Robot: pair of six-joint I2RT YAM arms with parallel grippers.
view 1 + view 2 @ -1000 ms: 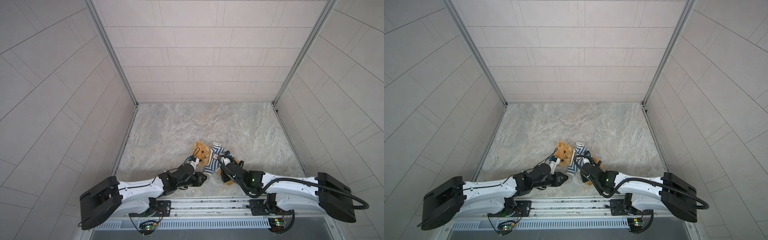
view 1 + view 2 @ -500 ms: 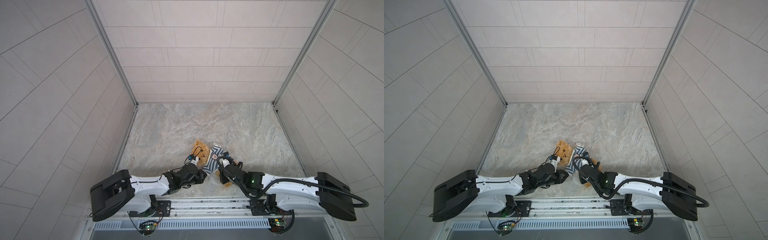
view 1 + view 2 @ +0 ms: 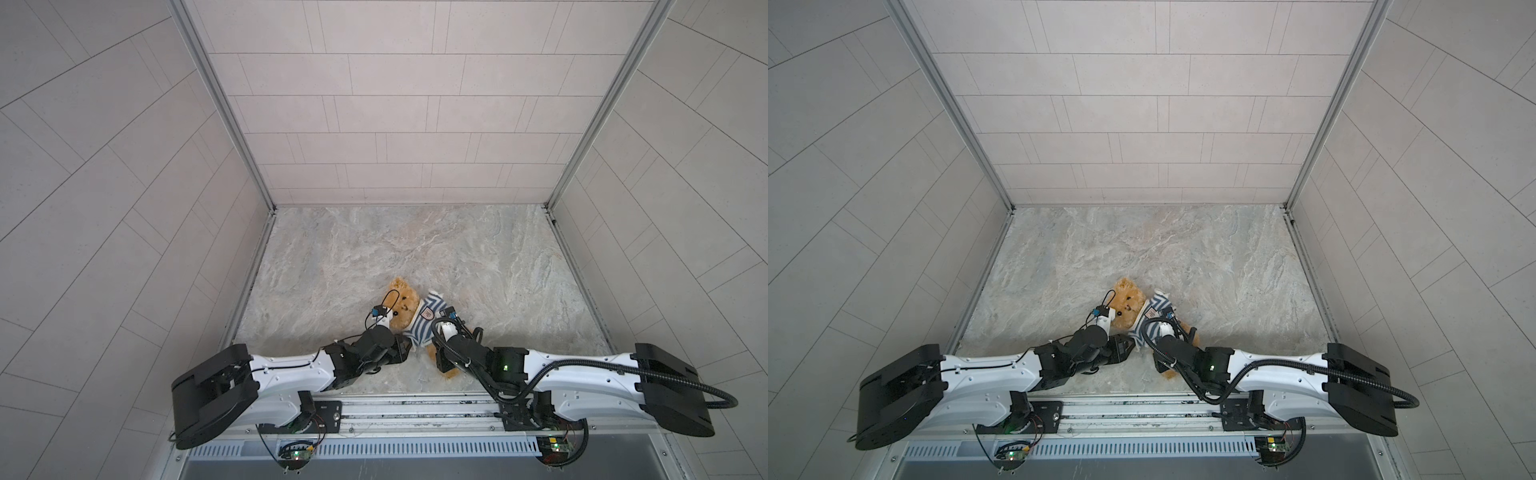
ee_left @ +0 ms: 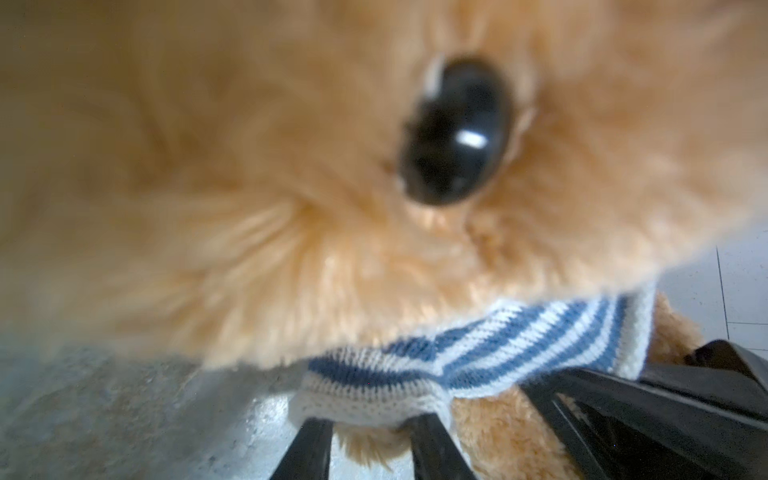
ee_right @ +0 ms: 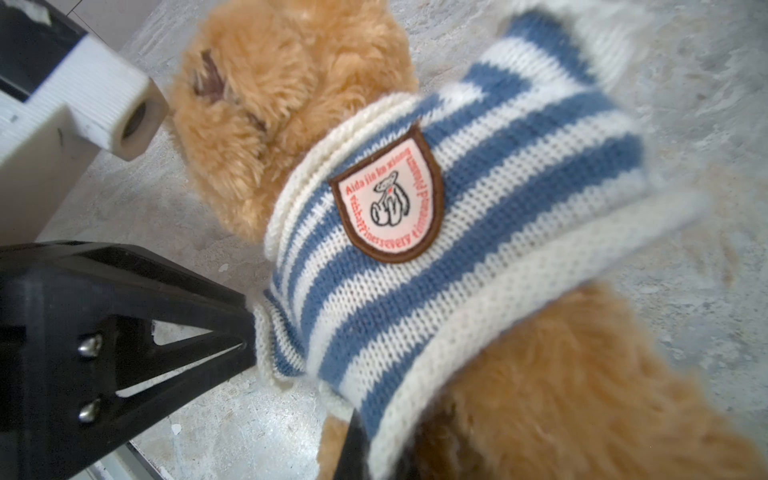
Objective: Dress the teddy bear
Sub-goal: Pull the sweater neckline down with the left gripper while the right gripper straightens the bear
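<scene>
teddy bear (image 3: 405, 305) on table (image 3: 457, 249), shirt (image 3: 426, 328) around torso

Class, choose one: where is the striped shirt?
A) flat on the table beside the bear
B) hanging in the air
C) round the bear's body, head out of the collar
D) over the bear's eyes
C: the shirt wraps the bear below its bare face.

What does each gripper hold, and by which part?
Right gripper pinches the blue-and-white striped knitted shirt at its lower hem; left gripper: cannot tell.
</scene>
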